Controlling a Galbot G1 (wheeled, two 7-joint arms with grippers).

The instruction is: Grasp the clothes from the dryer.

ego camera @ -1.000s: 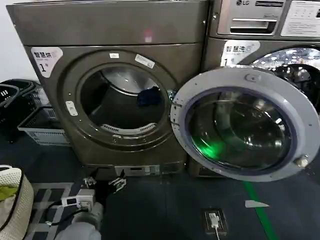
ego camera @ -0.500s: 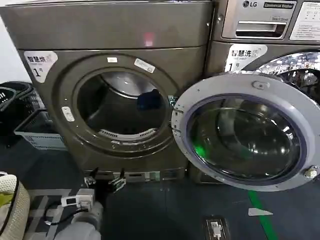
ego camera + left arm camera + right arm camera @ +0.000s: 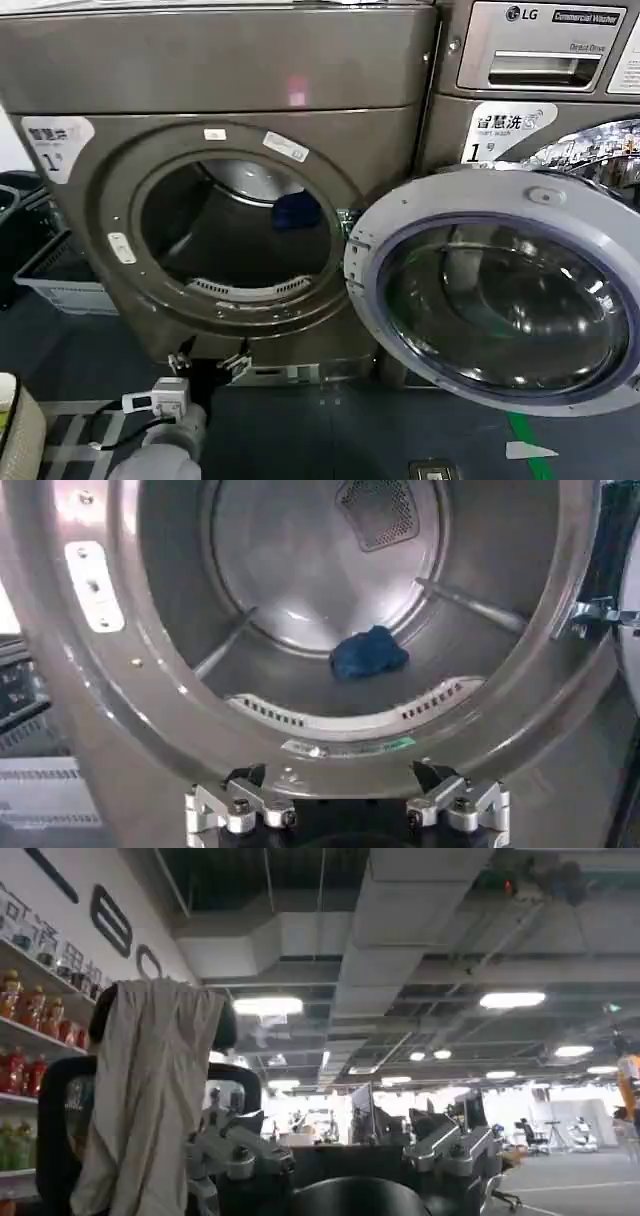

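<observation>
Left wrist view: the clothes [image 3: 368,652] lie inside the dryer [image 3: 150,730], with the left gripper [image 3: 347,798] spread empty just below its mouth.

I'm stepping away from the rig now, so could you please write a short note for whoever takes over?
Left hand: open, empty, low in front of the dryer, just below the drum mouth and pointed into it.
Right hand: open, empty, aimed out into the room, away from the machines.
The clothes: a small navy bundle lying on the drum floor toward the back, untouched.
The dryer door: swung fully open to the right, so the way in looks clear.
Done: left hand lined up with the opening.
Left: reach into the drum, close on the clothes and pull them out.
</observation>
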